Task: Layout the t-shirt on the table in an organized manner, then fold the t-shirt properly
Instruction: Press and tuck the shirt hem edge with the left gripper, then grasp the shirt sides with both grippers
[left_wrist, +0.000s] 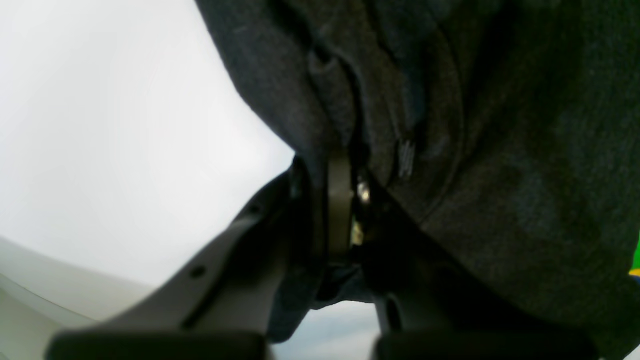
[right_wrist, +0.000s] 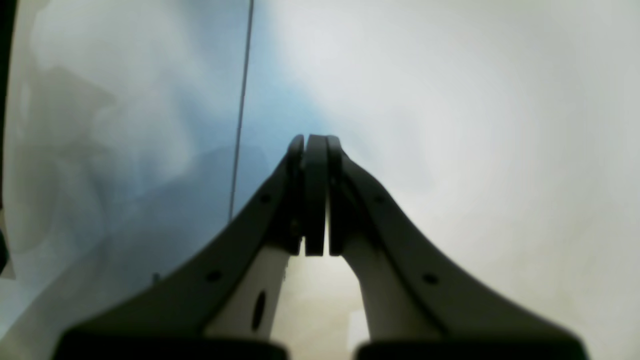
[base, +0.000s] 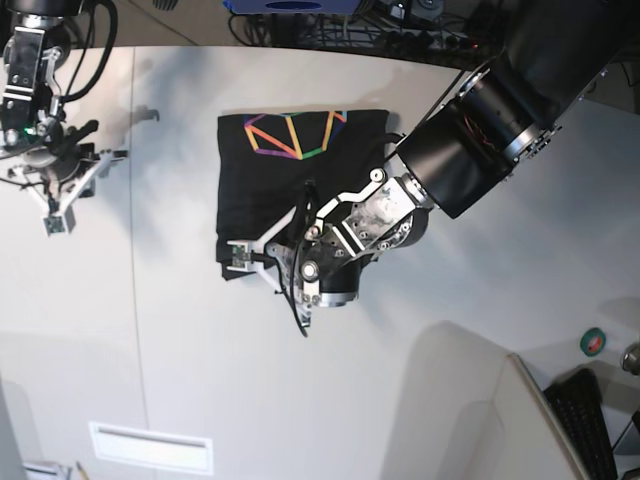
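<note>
**Gripping black cloth near the middle of the shirt's near edge: end-effector entry**

Lying on the table (base: 480, 300), toward its far edge and a little left of centre in the base view, the t-shirt (base: 270, 190) is showing as a compact black rectangle. Its rainbow line print (base: 295, 133) is sitting along the shirt's far edge, face up.

Left gripper (base: 245, 258): it is reaching in from the right side of the base view and is sitting near the middle of the shirt's near edge, over the cloth edge. In the left wrist view the left gripper's fingers (left_wrist: 340, 200) are pressing nearly together, with a fold of dark fabric (left_wrist: 450, 150) caught between them and draping up and to the right across most of that view. A sliver of green and yellow print is peeking in at the right edge of the same view. The jaws are standing at a narrow gap, filled by the cloth.

Right gripper (base: 55, 215): it is hanging over the left side of the table, well apart from the shirt, with bare tabletop between them. In the right wrist view the right gripper's fingertips (right_wrist: 315, 150) are meeting pad to pad, fully closed, with nothing between them. It is hovering over plain tabletop, and the thin dark seam line (right_wrist: 242, 110) is running just to the left of it in that view.
</note>
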